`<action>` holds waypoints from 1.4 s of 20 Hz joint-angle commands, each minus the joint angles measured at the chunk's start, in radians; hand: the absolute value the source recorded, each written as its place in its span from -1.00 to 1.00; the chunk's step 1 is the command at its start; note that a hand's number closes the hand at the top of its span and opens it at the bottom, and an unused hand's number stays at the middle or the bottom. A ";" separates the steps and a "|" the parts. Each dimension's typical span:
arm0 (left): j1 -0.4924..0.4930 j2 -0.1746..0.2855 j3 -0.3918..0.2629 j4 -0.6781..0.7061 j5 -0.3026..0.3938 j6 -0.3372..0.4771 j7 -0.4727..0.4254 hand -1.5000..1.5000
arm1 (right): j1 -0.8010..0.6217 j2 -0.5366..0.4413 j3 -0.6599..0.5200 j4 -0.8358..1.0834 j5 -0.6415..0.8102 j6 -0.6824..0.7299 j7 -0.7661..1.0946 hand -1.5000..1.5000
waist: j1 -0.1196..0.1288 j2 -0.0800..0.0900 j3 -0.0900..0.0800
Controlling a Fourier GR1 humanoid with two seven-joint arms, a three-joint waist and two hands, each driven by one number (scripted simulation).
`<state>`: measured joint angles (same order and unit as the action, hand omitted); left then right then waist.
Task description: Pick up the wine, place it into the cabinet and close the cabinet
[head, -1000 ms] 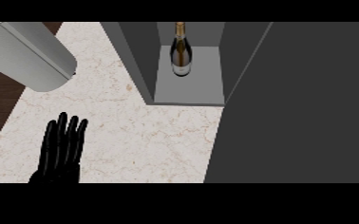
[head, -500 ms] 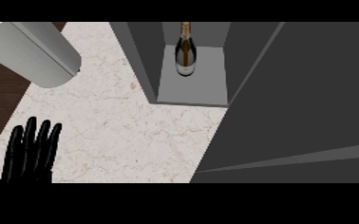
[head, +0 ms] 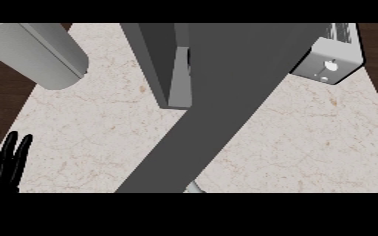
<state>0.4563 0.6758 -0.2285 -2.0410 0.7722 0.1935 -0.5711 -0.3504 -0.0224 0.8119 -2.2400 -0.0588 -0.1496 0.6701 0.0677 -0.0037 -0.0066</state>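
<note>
At the far lower left, the left hand (head: 15, 156) stands against the view's edge. Its black fingers are straight and point up, released and holding nothing, and it is well apart from everything else. Above it, a dark brown strip of floor (head: 10, 87) runs along the border of the pale marbled surface (head: 88, 130).

In the upper left corner a large, light grey rounded body (head: 44, 55) slants down over the surface and the floor strip, its blunt end toward the middle.

The cabinet (head: 151, 55) rises in the centre, its dark grey side wall facing left. Just right of that wall shows a narrow, paler strip of the cabinet's inside (head: 179, 80). The door (head: 236, 95), a broad dark grey panel, sweeps from the top right down to the bottom middle and covers nearly all of the opening.

The wine is hidden behind this door. A thin dark sliver at the door's edge might be part of it, but I cannot tell.

A small light grey piece (head: 193, 188) peeks out at the door's lower end. The right hand is out of view.

At the upper right, a pale grey box (head: 328, 62) with round holes in its face sits on the surface just beside the door.
</note>
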 commanded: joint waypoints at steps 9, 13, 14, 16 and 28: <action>0.020 0.078 0.163 0.026 0.138 -0.187 0.025 -1.00 | -0.670 0.022 -0.159 0.526 -0.270 -0.271 -0.057 1.00 | 0.027 0.010 0.002; 0.043 0.112 0.270 0.052 0.199 -0.234 0.037 -1.00 | -0.806 0.022 -0.210 0.736 -0.369 -0.228 -0.134 1.00 | 0.031 0.012 0.003; 0.024 0.106 0.243 0.058 0.180 -0.224 0.049 -1.00 | -0.855 0.022 -0.230 0.797 -0.408 -0.207 -0.148 1.00 | 0.024 0.015 0.003; 0.007 0.115 0.260 0.071 0.191 -0.250 0.058 -1.00 | -0.885 0.022 -0.211 0.848 -0.532 -0.207 -0.193 1.00 | 0.027 0.017 0.003; -0.004 0.121 0.363 0.071 0.242 -0.241 0.094 -1.00 | -0.977 0.022 -0.335 1.290 -0.732 0.166 -0.318 1.00 | -0.002 0.019 0.005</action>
<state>0.4596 0.7944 0.0986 -1.9743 1.0033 -0.0549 -0.4890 -1.3000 0.0000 0.5076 -1.0986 -0.8349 -0.0227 0.4775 0.0831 0.0161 -0.0027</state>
